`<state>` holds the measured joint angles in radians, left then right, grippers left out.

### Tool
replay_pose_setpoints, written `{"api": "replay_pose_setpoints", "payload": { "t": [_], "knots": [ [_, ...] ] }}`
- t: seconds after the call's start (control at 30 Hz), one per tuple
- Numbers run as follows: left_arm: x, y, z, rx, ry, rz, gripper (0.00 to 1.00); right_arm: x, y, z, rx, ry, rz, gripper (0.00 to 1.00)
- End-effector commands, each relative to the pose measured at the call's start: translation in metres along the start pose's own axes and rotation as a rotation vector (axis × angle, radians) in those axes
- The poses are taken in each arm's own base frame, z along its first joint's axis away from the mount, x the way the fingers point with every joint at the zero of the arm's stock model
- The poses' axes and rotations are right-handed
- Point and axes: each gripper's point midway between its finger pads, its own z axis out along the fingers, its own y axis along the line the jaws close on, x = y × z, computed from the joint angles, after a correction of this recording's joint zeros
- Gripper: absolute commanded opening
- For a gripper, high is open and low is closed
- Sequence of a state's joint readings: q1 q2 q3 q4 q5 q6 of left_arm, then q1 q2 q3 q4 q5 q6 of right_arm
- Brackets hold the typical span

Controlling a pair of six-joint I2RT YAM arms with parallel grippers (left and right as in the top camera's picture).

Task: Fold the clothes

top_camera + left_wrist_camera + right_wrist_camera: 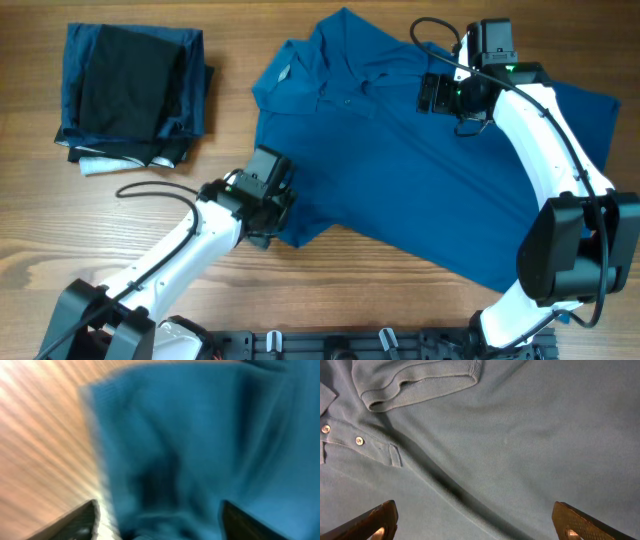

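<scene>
A blue polo shirt (420, 170) lies spread across the middle and right of the wooden table. My left gripper (268, 210) is open at the shirt's lower left corner; in the left wrist view (157, 525) the blurred blue cloth (200, 445) lies between its fingers. My right gripper (445, 95) is open just above the shirt near the collar. The right wrist view shows the open fingers (475, 525) over flat cloth, with the button placket (357, 440) and a sleeve cuff (420, 385) beyond.
A stack of folded dark blue and black clothes (130, 95) sits at the back left. Bare wooden table (120, 230) surrounds it and the front left.
</scene>
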<state>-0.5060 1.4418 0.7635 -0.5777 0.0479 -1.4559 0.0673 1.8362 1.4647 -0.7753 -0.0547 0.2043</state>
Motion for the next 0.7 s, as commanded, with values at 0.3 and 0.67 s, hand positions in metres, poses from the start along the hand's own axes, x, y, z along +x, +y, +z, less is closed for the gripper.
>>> {"api": "replay_pose_setpoints", "payload": {
  "t": [0.3,0.67],
  "knots": [
    [0.005,0.025,0.017,-0.040,0.024,-0.052,0.41,-0.006,-0.001,-0.001,0.011,-0.016,0.005,1.00],
    [0.003,0.016,0.035,-0.019,0.020,-0.050,0.41,-0.006,-0.001,-0.001,0.011,-0.016,0.005,1.00]
  ]
}}
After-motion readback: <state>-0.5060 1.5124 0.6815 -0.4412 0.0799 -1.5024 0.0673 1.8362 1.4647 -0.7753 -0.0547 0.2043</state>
